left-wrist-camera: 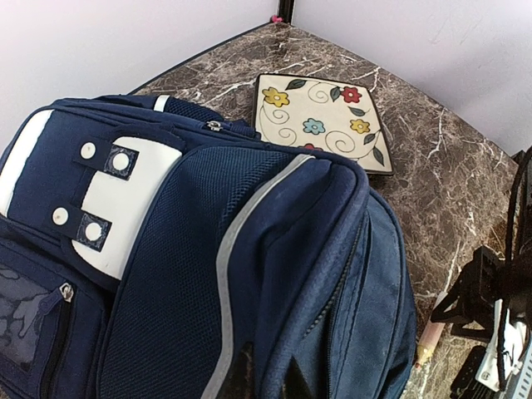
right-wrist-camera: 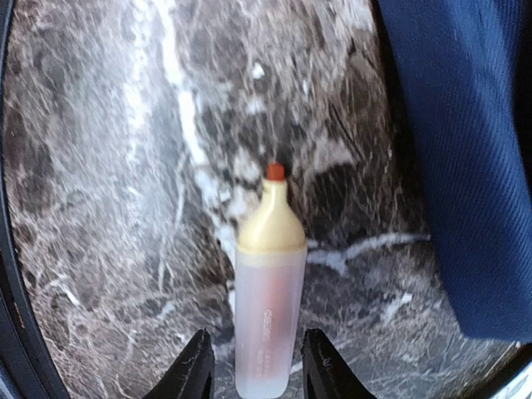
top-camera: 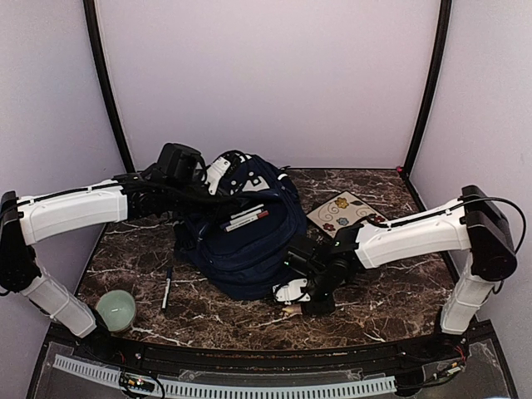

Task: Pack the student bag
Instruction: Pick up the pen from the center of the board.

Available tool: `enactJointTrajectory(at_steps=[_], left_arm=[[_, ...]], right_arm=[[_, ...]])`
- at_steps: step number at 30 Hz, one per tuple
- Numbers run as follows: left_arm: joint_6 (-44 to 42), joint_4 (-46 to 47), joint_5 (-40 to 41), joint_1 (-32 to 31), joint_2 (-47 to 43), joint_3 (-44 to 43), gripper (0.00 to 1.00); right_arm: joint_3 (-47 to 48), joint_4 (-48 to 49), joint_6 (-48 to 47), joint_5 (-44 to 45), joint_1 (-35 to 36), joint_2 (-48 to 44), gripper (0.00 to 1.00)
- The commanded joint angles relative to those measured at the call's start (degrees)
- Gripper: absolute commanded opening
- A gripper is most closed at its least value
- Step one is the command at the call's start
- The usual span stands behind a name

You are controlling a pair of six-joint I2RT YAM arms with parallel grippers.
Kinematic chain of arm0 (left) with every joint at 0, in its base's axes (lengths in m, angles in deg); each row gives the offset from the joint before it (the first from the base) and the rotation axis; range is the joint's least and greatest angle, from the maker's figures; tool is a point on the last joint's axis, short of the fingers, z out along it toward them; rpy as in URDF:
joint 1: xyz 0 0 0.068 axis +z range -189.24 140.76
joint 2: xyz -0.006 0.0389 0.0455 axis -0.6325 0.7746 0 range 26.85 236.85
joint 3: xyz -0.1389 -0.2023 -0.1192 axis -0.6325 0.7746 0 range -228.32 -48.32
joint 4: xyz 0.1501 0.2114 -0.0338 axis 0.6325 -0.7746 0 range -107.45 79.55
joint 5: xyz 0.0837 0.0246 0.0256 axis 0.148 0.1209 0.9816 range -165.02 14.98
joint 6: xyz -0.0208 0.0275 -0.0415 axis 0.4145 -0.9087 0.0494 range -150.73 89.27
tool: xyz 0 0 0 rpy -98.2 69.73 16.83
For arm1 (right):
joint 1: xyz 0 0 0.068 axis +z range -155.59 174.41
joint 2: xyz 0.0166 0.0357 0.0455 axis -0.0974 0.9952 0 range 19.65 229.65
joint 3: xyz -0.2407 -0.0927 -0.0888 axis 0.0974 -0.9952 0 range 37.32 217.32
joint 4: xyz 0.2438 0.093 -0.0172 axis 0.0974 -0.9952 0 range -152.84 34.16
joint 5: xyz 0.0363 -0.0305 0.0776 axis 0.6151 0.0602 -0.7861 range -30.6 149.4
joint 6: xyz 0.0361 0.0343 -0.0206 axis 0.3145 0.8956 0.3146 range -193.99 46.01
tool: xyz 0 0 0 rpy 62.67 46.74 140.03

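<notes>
The student bag, navy with white patches and grey stripes, lies in the middle of the marble table. My left gripper is at its far top edge. In the left wrist view that gripper is shut, pinching a fold of the bag beside a zipper. My right gripper is low at the bag's near right corner. In the right wrist view it stands open astride a frosted highlighter with a cream collar and red tip. A gap shows on each side. The bag's edge is at the right.
Markers lie inside the bag. A black pen lies on the table to its left, with a green cup near the front left corner. A flowered square plate sits behind the right arm.
</notes>
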Motion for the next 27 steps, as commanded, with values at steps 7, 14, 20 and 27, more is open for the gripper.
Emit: enactJointTrajectory(at_steps=[7,14,20,27], left_arm=[[0.44,1.75,-0.30,-0.15,-5.21,0.94,0.02],[0.47,2.03,-0.55,-0.15,-5.21,1.05,0.02],[0.19,2.13,-0.65,-0.15,-4.98,0.83,0.02],[0.12,2.28,-1.04,-0.18,-4.51,0.11,0.02]], right_arm=[[2.95,-1.43,0.59,-0.92,0.25,5.33,0.36],[3.36,-2.46,1.42,0.76,0.24,5.99,0.22],[9.25,-4.83,-0.43,3.45,0.25,1.08,0.17],[18.51,-2.48,-7.57,12.89,0.22,-1.17,0.12]])
